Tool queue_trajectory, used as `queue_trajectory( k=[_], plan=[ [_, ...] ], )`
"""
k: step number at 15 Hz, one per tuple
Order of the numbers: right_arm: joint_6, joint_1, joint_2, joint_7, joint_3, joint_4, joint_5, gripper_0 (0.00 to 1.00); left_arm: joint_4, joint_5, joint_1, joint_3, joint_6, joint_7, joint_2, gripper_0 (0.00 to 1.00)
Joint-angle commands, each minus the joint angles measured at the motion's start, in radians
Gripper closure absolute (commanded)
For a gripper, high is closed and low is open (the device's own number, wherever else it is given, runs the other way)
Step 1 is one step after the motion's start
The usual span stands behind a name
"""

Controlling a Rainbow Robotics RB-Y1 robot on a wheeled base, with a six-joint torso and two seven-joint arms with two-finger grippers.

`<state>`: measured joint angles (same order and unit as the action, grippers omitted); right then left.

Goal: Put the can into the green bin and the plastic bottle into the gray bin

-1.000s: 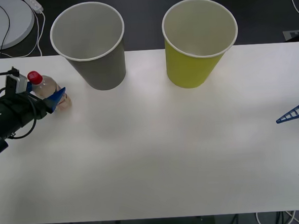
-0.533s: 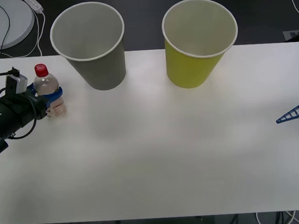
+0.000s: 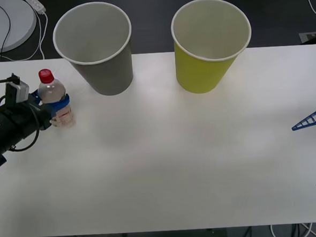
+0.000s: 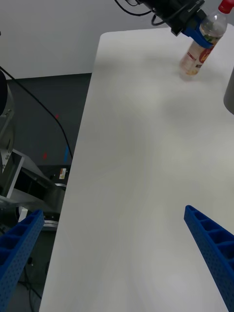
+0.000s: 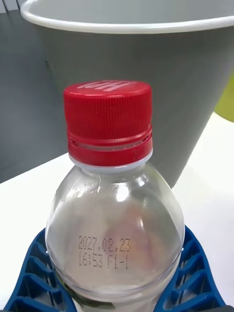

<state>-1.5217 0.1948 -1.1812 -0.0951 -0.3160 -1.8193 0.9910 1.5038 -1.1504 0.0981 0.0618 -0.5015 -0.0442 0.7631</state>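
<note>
Gripping the bottle (image 3: 55,103) around its upper body, just below the shoulder, the left gripper (image 3: 52,106) has both blue ribbed fingers (image 5: 36,273) curved against the clear wall. The bottle stands upright at the table's (image 3: 166,161) 9 o'clock edge, at roughly 8 o'clock from the gray bin (image 3: 94,47). Whether its base is touching the table or just off it cannot be told.

Handling judgement:
- Weight: light. The body looks clear and largely empty, so little clamping force should be needed.
- Stiffness: the thin plastic wall probably gives under pressure; the shoulder and the neck under the red cap (image 5: 108,119) are the stiffest zones.
- Surface: smooth and likely slippery; the ribbed fingers wrapping the round body help against slip.
- Hold point: the present high hold keeps the mass hanging below the fingers, which should limit swing and tilt.

The gray bin's rim sits near the bottle at 2 o'clock; the green bin (image 3: 210,45) stands farther along at 3 o'clock from the gray one. No can is visible.

The right gripper (image 4: 117,258) waits at the table's 3 o'clock edge, fingers spread wide and holding nothing.
</note>
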Motion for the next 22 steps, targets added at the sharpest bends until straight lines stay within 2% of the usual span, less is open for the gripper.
queue_trajectory(
  k=[1,8,13,16,19,22],
  plan=[
    [0.000,0.000,0.000,0.000,0.000,0.000,0.000,0.00,0.053,0.020,-0.044,-0.022,0.000,-0.003,0.019,1.00],
    [0.000,0.000,0.000,0.000,0.000,0.000,0.000,0.00,0.159,0.040,-0.143,-0.074,-0.005,-0.046,0.085,1.00],
    [0.000,0.000,0.000,0.000,0.000,0.000,0.000,0.00,0.170,0.067,-0.149,-0.125,-0.075,-0.095,0.150,1.00],
    [0.000,0.000,0.000,0.000,0.000,0.000,0.000,0.00,0.190,0.094,-0.173,-0.148,-0.098,-0.125,0.212,1.00],
    [0.000,0.000,0.000,0.000,0.000,0.000,0.000,0.00,0.239,0.094,-0.219,-0.195,-0.127,-0.220,0.265,1.00],
    [0.000,0.000,0.000,0.000,0.000,0.000,0.000,0.00,0.276,0.055,-0.236,-0.241,-0.169,-0.327,0.321,1.00]
  ],
)
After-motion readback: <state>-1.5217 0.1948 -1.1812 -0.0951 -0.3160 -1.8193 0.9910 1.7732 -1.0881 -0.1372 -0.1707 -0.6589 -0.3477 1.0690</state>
